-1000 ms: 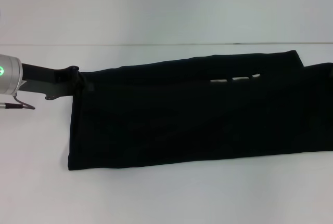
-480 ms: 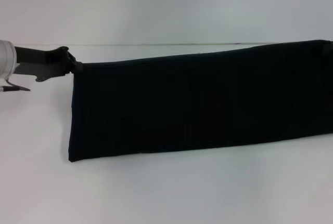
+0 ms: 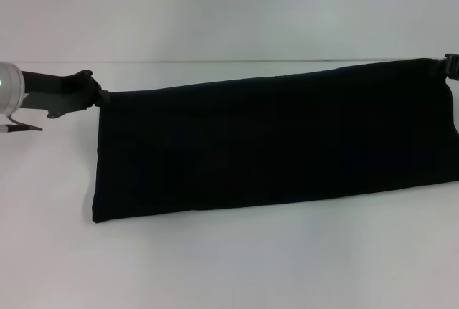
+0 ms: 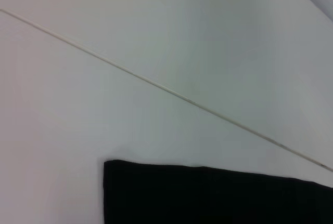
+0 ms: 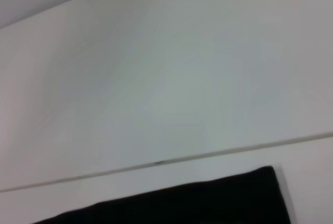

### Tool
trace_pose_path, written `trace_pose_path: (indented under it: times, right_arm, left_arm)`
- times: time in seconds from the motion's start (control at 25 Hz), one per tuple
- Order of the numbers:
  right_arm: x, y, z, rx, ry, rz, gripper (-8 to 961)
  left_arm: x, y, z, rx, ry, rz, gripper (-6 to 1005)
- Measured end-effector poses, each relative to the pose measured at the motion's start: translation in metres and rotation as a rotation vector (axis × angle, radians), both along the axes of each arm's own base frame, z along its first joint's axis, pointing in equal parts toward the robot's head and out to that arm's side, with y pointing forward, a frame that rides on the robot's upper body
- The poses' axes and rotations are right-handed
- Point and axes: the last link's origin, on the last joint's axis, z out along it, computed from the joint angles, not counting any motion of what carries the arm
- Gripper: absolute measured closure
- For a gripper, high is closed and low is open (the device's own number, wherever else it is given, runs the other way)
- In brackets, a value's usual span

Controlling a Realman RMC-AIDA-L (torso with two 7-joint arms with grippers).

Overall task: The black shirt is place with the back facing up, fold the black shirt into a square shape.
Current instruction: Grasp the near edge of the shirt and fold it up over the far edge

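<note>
The black shirt (image 3: pixel 272 144) stretches as a long band across the white desk (image 3: pixel 229 266), bare desk near and far. The left tool (image 3: pixel 97 96) pinches its far-left corner, arm reaching in low; the right tool (image 3: pixel 452 65) holds the far-right corner.

White table, one shirt.
We see the table (image 3: pixel 229 266) bearing the black shirt (image 3: pixel 272 144), its near edge resting there.
</note>
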Motion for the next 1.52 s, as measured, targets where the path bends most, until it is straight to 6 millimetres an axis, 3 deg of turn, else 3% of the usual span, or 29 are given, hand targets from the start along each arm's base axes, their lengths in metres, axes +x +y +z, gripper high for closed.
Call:
trace_pose_path:
  times: [0.4, 1.0, 1.52]
  right_arm:
    - [-0.005, 0.01, 0.001, 0.077, -0.011, -0.001, 891]
    - [-0.003, 0.02, -0.02, 0.143, -0.106, -0.025, 891]
    - [-0.008, 0.028, -0.023, 0.175, -0.166, -0.007, 892]
  left_arm:
    - [0.011, 0.011, 0.0, 0.042, 0.001, -0.01, 1000]
    - [0.0, 0.015, -0.014, 0.077, 0.055, 0.027, 1001]
    - [0.002, 0.019, -0.023, 0.104, 0.087, 0.017, 1001]
